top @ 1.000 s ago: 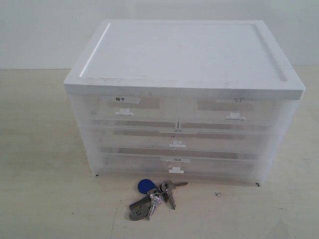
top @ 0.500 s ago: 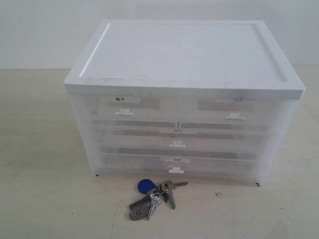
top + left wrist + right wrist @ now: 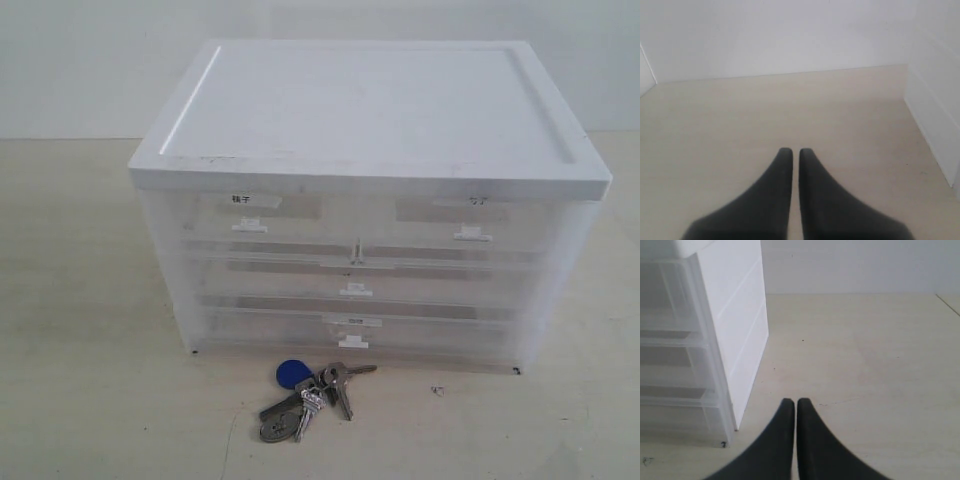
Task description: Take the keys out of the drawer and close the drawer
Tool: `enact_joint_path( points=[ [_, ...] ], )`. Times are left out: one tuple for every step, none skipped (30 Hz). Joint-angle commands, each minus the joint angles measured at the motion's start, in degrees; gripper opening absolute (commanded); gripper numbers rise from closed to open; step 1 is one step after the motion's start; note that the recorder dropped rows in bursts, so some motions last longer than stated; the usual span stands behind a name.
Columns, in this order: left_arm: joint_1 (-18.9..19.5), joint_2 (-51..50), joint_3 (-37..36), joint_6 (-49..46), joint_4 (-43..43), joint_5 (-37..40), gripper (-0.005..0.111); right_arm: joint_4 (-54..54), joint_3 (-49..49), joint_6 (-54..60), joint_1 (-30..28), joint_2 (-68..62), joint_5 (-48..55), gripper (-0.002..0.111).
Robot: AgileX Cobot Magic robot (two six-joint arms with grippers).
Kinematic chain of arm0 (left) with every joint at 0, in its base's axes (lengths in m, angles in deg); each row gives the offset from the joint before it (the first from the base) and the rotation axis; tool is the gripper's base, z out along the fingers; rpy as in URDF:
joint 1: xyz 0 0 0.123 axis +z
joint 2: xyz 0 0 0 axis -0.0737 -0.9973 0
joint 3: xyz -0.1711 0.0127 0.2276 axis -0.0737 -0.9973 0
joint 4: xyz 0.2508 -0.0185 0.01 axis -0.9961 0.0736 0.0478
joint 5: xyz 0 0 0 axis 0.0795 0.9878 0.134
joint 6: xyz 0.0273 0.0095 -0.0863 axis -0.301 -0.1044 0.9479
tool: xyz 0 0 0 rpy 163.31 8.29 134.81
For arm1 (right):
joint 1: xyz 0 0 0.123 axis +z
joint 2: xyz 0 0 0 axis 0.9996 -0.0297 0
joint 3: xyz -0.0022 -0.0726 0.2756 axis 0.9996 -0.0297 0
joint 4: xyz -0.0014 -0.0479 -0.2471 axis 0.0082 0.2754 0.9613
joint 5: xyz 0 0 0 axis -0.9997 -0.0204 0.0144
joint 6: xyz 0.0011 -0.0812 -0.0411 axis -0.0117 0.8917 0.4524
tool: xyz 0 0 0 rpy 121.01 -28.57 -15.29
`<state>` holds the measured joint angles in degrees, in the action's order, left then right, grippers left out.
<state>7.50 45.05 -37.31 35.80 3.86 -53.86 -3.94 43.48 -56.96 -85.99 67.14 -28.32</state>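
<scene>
The keys [image 3: 305,395], a silver-grey bunch with a round blue tag [image 3: 291,374], lie on the table just in front of the cabinet. The drawer [image 3: 352,339] in the lowest tier sits flush with the tiers above it, its small white handle at the centre. Neither gripper shows in the exterior view. My left gripper [image 3: 791,151] is shut with nothing between its black fingers, over bare table beside the cabinet's white side. My right gripper [image 3: 791,401] is shut and empty too, near the cabinet's front corner [image 3: 725,435].
The white-topped translucent cabinet [image 3: 370,110] fills the middle of the table, with two labelled half-width drawers and a full-width one above the lowest tier. A white wall runs behind. Pale tabletop [image 3: 90,400] stretches to both sides and in front.
</scene>
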Motion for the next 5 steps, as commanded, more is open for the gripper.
enact_joint_path(
  points=[
    [0.13,0.15,-0.15,-0.24,-0.09,-0.04,0.005,-0.08,0.05,-0.03,-0.03,0.32,-0.31,0.000],
    [0.13,0.15,-0.15,-0.24,-0.09,-0.04,0.005,-0.08,0.05,-0.03,-0.03,0.32,-0.31,0.000],
    [0.13,0.15,-0.15,-0.24,-0.09,-0.04,0.005,-0.08,0.05,-0.03,-0.03,0.32,-0.31,0.000],
    [0.13,0.15,-0.15,-0.24,-0.09,-0.04,0.005,-0.08,0.05,-0.03,-0.03,0.32,-0.31,0.000],
    [0.13,0.15,-0.15,-0.24,-0.09,-0.04,0.005,-0.08,0.05,-0.03,-0.03,0.32,-0.31,0.000]
  ],
)
